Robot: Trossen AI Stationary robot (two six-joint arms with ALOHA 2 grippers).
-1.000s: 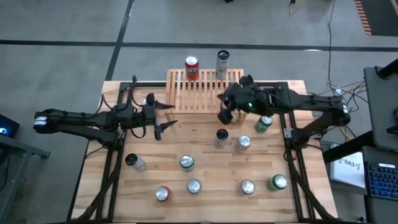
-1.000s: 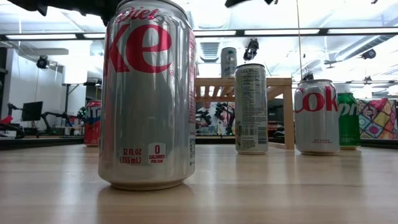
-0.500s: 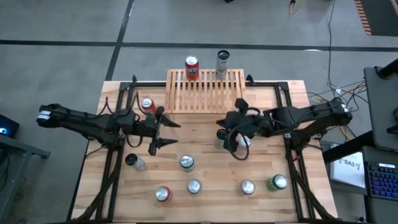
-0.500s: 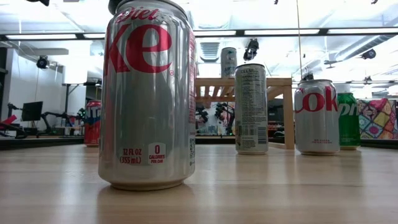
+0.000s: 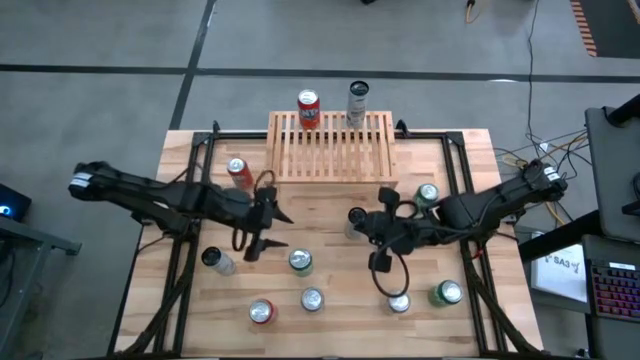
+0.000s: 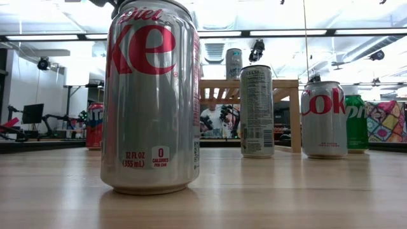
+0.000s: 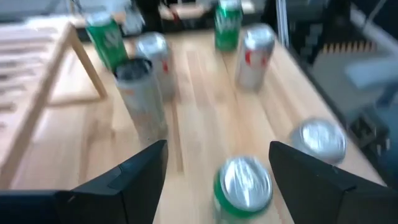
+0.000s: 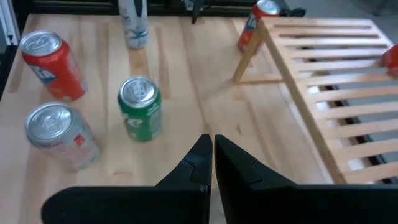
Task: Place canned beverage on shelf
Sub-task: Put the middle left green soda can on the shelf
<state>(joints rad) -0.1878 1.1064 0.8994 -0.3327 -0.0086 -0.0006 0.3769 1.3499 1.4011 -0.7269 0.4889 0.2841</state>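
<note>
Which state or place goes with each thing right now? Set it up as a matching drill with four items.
Things:
1. left gripper
2. right gripper
3. red can at the far edge
4. green can at the near right

States or places:
A. fingers shut, holding nothing
B. standing on the shelf
C. fingers open, holding nothing
D. standing on the table

Pairs: 1-C, 2-A, 3-B, 4-D

The Diet Coke can (image 6: 152, 95) hides much of the shelf (image 6: 254, 86).
</note>
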